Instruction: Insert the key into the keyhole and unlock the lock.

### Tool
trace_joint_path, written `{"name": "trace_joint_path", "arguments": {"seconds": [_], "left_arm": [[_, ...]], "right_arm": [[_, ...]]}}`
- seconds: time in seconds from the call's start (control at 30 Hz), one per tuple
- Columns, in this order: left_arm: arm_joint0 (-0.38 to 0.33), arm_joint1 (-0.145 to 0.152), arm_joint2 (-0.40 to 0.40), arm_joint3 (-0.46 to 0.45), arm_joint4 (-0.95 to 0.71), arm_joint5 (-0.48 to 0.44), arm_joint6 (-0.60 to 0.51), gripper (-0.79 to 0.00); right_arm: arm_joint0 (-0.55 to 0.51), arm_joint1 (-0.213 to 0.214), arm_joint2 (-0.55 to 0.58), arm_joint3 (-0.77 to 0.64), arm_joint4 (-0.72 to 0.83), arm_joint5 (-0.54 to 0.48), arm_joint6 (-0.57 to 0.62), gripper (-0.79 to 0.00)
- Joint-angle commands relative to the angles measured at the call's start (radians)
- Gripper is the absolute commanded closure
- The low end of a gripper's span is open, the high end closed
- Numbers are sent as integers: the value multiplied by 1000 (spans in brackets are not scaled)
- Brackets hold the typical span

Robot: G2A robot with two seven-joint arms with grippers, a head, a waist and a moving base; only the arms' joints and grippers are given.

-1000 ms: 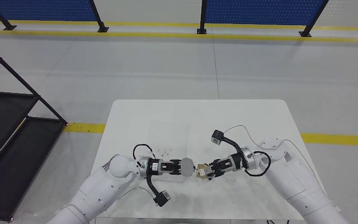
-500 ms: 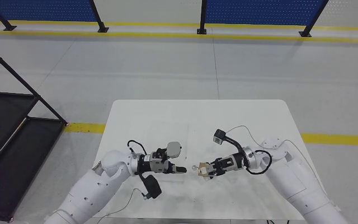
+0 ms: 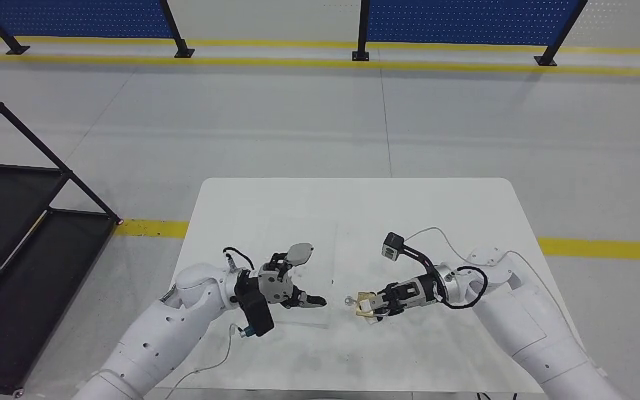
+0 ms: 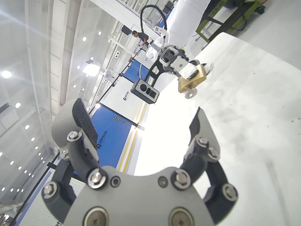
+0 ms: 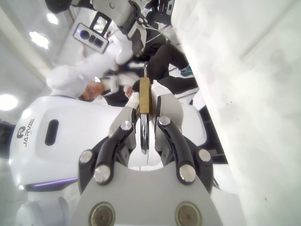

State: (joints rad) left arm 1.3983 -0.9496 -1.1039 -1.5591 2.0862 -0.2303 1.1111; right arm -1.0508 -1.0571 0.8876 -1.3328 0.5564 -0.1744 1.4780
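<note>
My right gripper (image 3: 370, 302) squeezes the lock (image 5: 144, 95) so its key (image 4: 191, 93) points to 9 o'clock, at my wide-open, empty left gripper (image 4: 138, 116).

Open gap over table (image 3: 420, 215) between left end effector (image 4: 140, 116) and lock (image 4: 195, 81); key (image 4: 191, 93) juts into it.

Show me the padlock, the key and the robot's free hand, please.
padlock (image 4: 196, 79): left wrist view, on its brass body.
key (image 4: 190, 93): left wrist view, on the silver head sticking out of the padlock.
left hand (image 4: 138, 118): left wrist view, midway between its open fingertips.
</note>
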Motion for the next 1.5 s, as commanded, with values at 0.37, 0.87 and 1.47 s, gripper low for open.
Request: {"name": "trace_joint_path", "arguments": {"seconds": [0.37,0.87,1.47], "left_arm": [[-52,6,-70,72,-747,-782,-565,-785],[-184,75,190,120,-1892,-782,-1561,-785],[-197,111,217,38,-2576,-525,-1964,-785]], "right_arm": [[0,0,0,0,0,0,0,0],[0,0,0,0,0,0,0,0],[0,0,0,0,0,0,0,0]]}}
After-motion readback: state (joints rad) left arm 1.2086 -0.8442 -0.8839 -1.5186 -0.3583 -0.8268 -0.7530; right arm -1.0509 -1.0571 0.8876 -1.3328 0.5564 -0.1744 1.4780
